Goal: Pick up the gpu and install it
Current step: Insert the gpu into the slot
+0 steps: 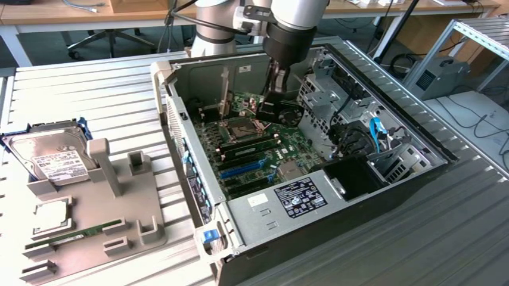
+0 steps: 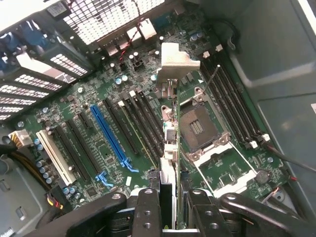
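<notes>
My gripper (image 1: 275, 89) reaches down into the open computer case (image 1: 413, 173) and is shut on the gpu (image 1: 271, 109), a thin black card held above the motherboard (image 1: 294, 146). In the wrist view the gpu (image 2: 170, 128) shows edge-on between my black fingers (image 2: 146, 210), with its pale metal bracket (image 2: 174, 63) at the far end. My gripper (image 2: 170, 210) holds the card in the air beside the CPU socket (image 2: 198, 126) and over the black slots. The long blue slot (image 2: 111, 136) lies apart from it to one side, and the card sits in no slot.
On the exterior view's left a grey fixture plate (image 1: 119, 220) carries a silver hard drive (image 1: 49, 159), a processor chip (image 1: 52, 215) and a green memory stick (image 1: 78, 233). Case walls, drive cages (image 1: 326, 98) and cables (image 1: 378, 132) surround the motherboard.
</notes>
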Controlling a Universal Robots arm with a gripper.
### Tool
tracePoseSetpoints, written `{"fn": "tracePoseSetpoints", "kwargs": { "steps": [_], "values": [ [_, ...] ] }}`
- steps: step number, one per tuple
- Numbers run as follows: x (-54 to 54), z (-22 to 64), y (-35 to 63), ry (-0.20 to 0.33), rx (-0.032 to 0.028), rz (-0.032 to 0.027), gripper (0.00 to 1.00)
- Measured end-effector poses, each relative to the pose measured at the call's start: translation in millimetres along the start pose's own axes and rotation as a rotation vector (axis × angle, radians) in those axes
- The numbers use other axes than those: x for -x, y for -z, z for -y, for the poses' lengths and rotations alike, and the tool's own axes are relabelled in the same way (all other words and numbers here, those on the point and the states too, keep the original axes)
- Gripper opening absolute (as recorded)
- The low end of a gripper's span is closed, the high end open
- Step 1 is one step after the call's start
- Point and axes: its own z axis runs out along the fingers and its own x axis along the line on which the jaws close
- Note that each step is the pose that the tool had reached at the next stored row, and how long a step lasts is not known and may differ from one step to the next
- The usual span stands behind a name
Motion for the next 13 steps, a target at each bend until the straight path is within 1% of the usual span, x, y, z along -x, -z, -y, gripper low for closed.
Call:
{"fn": "tracePoseSetpoints", "kwargs": {
  "steps": [6, 13],
  "values": [
    [0.2, 0.3, 0.0, 0.053, 0.0010, -0.0022, 0.26],
    [0.5, 1.0, 0.0, 0.131, 0.0026, -0.0055, 0.26]
  ]
}}
